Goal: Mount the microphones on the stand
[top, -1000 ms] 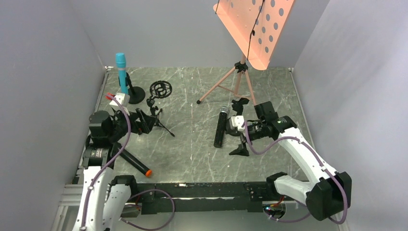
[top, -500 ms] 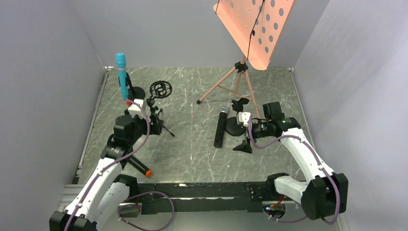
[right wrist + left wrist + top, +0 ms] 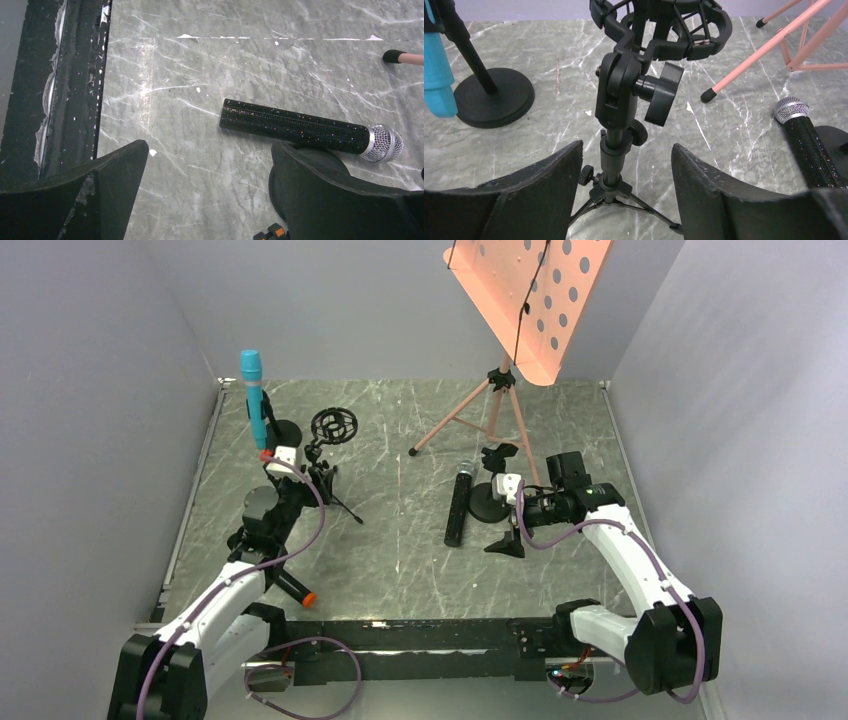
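L claw spread astride slim black tripod stand; R claw spread over open marbled counter. Flat beside it lies glittery mesh-head mic, teal mic upright back-left, orange-tipped mic near front edge.

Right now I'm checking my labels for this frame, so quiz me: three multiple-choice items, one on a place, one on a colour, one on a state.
1. Where is the silver-headed mic? A) upright in a stand B) lying on the table C) held in the air
2. What colour is the upright mic in the round-base stand? A) white B) orange C) teal-blue
3. How are the left fingers? A) open, the tripod stand's post between them B) shut on a mic C) out of view

Answers: 1 B, it lies flat there; 2 C, its body is blue; 3 A, the left wrist view shows a wide gap.
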`<control>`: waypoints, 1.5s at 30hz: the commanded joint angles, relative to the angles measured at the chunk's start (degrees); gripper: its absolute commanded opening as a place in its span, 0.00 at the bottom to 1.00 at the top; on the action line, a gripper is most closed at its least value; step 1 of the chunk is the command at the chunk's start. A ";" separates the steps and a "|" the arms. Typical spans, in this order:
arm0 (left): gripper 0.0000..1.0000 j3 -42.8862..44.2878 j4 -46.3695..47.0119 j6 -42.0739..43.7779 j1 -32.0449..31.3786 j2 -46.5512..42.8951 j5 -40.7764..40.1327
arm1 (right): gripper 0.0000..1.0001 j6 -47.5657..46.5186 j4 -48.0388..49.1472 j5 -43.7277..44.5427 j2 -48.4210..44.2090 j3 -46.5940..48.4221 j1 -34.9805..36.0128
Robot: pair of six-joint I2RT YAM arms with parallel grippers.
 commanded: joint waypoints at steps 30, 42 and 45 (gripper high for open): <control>0.10 2.59 6.72 5.12 0.03 0.91 9.13 | 1.00 -5.05 -3.35 -0.94 3.44 1.15 -0.28; 0.69 21.49 -11.93 0.96 -0.21 10.38 24.07 | 1.00 -5.06 -3.57 -1.10 3.97 1.24 -0.24; 0.75 35.51 -30.47 3.20 -1.12 19.68 22.82 | 1.00 -4.84 -3.23 -0.92 3.80 1.16 -0.25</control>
